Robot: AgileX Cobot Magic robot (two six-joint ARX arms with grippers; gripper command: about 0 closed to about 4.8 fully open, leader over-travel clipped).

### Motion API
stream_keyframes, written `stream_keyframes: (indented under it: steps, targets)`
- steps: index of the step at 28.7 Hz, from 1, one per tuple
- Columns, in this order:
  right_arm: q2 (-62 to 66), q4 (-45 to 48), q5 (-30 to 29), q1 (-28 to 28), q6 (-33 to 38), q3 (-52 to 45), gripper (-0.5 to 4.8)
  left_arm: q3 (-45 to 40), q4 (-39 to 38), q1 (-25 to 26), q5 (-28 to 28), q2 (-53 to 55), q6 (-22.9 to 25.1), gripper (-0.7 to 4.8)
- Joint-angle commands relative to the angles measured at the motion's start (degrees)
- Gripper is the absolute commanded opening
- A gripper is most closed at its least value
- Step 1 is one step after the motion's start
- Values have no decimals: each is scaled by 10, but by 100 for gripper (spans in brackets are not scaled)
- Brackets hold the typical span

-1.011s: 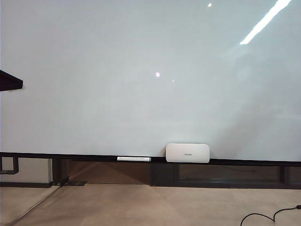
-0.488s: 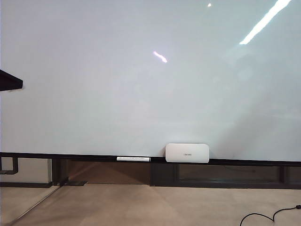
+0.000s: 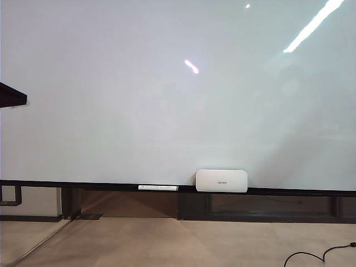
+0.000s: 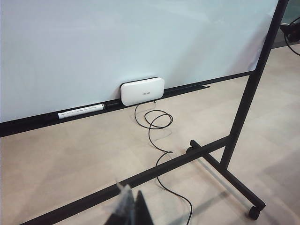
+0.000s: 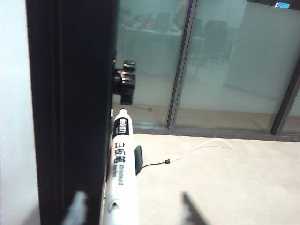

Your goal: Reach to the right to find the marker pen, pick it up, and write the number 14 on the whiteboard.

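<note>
The whiteboard [image 3: 167,111] fills the exterior view, its glossy face bare; the number 14 is not in view. Only my left gripper's tip shows there, at the left edge. In the right wrist view the marker pen [image 5: 123,173], a white barrel with a black band and dark lettering, stands along the board's black side frame [image 5: 70,117]. My right gripper [image 5: 135,212] is open around it, the pen close to one finger and a wide gap to the other. In the left wrist view my left gripper [image 4: 133,201] hangs shut and empty over the floor, well short of the whiteboard [image 4: 117,42].
A slim white pen [image 3: 158,188] and a white rounded box [image 3: 221,181] rest on the dark lower rail. A black cable [image 4: 157,136] snakes over the floor between the stand's legs [image 4: 234,178]. A black knob [image 5: 124,84] juts from the side frame.
A bright reflection on the whiteboard has shifted upward. Nothing else differs in the exterior view.
</note>
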Motion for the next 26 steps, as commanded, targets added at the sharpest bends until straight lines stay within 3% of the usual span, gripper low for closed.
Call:
stream_keyframes:
  steps: [1, 14, 18, 21, 24, 26]
  targets:
    - [-3, 7, -2, 0, 1, 2, 236, 2, 8, 0, -1, 0, -3, -6]
    - [-3, 6, -3, 0, 1, 2, 202, 2, 8, 0, -1, 0, -4, -6]
    - [-3, 6, -5, 0, 1, 2, 114, 2, 8, 0, -1, 0, -4, -6]
    - [-3, 6, -5, 0, 1, 2, 103, 2, 8, 0, -1, 0, -3, -6]
    - [-3, 3, -4, 0, 1, 2, 46, 2, 8, 0, -1, 0, -3, -6]
    - [-3, 0, -5, 0, 1, 2, 39, 2, 8, 0, -1, 0, -4, -6]
